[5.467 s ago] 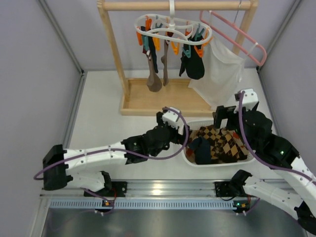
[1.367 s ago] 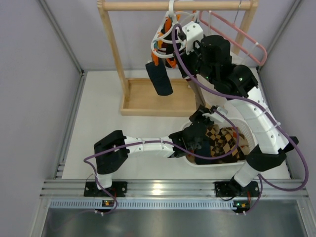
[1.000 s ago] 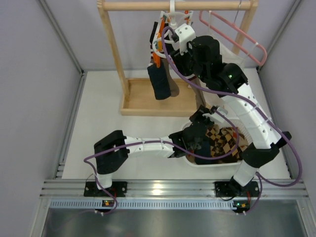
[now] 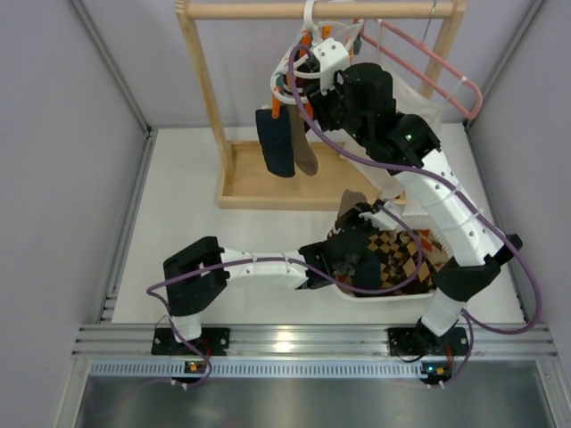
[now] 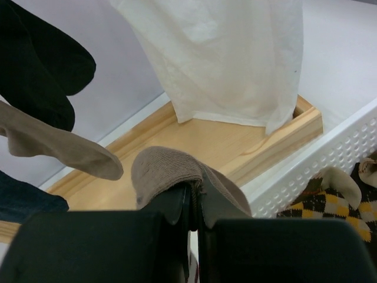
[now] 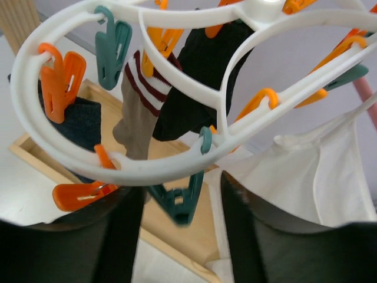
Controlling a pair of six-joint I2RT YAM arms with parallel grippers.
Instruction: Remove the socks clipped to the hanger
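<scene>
Left end effector (image 5: 193,197) clamped on sock (image 5: 165,168), right end effector (image 6: 179,203) apart under hanger rim (image 6: 135,170)

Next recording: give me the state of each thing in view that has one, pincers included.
left pincer, shut on a tan-brown ribbed sock
right pincer, open, straddling a teal plastic clip
white plastic ring hanger, hung on the wooden rack
dark navy sock, clipped to the hanger, hanging
white perforated basket, holding argyle socks
</scene>
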